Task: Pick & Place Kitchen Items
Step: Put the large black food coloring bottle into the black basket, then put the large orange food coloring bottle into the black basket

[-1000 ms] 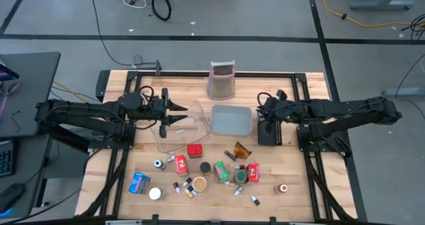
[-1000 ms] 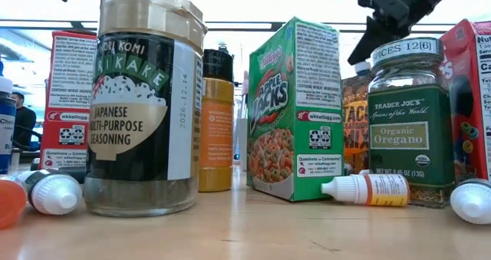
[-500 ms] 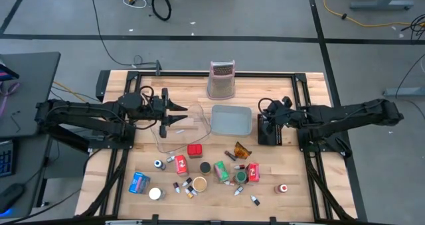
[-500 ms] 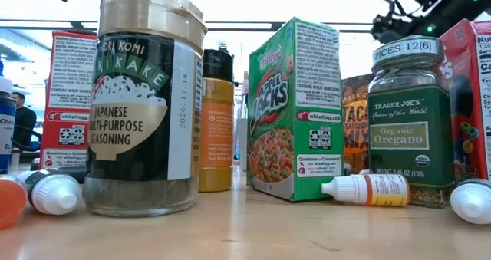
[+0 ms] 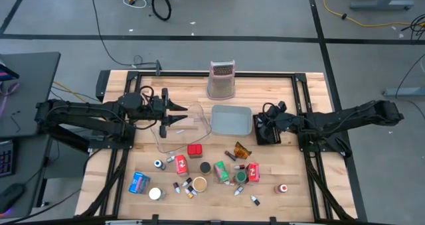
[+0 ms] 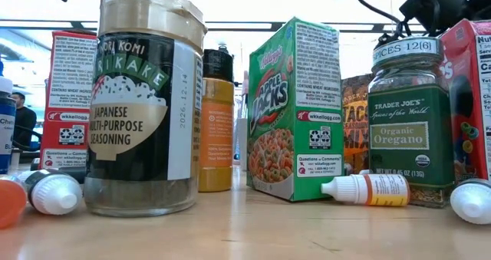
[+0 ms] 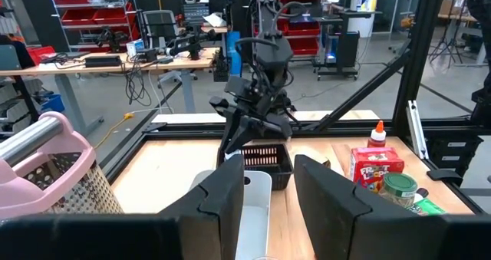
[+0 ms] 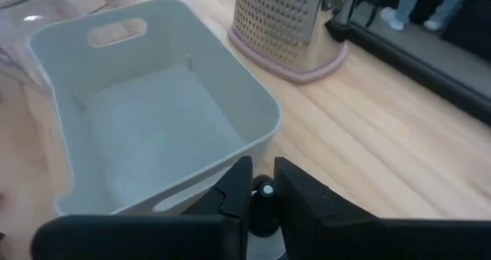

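The coming pick turns on how the goods lie relative to the two arms. Most of the kitchen items sit in a loose cluster along the near side of the wooden table [image 5: 305, 85], while both grippers hang farther back, level with the trays.

The right gripper [image 5: 260, 127] is over the small black ribbed tray [image 5: 271, 137], just right of the pale grey rectangular tray [image 5: 232, 108]. Its fingers are drawn almost together. In the right wrist view a small dark piece shows in the narrow slit between them, and I cannot tell whether that is something held or part of the gripper itself.

The closest item to this gripper is the brown and orange snack packet [image 5: 242, 149], which lies to the near left of it with its long axis slanting across the table. The red cereal box [image 5: 253, 172] and the green-labelled oregano jar [image 5: 240, 176] lie farther off, almost straight toward the near edge.

The left gripper [image 5: 180, 115] waits over the clear plastic tray [image 5: 174, 136] with its fingers apart and nothing visible between them. The square red box [image 5: 194, 150] lies just near-right of it.

In my judgement the right arm is better placed for the packet and the left arm for the red box.
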`<state>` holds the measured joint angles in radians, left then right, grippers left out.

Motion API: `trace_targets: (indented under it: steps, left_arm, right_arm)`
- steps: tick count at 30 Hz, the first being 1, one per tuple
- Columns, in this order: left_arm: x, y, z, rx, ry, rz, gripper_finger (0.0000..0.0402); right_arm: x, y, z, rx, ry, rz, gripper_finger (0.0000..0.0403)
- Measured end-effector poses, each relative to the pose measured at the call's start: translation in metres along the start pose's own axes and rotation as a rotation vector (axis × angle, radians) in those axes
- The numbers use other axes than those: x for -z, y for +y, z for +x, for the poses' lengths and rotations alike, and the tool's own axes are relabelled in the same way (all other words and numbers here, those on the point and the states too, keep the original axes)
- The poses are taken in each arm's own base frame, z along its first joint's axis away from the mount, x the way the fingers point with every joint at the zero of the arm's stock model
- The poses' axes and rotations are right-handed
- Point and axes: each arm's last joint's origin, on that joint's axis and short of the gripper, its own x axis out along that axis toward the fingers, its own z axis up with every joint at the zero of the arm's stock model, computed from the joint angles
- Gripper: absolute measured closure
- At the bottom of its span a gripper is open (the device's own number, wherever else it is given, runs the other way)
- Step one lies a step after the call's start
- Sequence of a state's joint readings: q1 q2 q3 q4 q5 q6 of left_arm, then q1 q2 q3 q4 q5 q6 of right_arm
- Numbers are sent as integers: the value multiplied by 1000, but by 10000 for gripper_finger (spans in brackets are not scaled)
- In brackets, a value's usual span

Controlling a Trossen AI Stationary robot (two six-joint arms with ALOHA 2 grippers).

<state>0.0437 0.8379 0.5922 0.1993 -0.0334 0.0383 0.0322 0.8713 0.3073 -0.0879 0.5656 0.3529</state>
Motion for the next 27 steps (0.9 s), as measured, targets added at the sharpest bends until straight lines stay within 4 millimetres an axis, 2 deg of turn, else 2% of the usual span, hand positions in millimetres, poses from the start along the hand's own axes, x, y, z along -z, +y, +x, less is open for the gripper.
trace_targets:
  steps: [4,13,27]
  left_arm:
    - [0,0,0,0,0,0,276]
    - [0,0,0,0,0,0,276]
    - [0,0,0,0,0,-1,276]
  right_arm:
    - [-3,-1,0,47,-48,-21,337]
    - [-4,0,0,33,-47,-24,328]
    - [-10,2,0,-1,-97,-44,260]
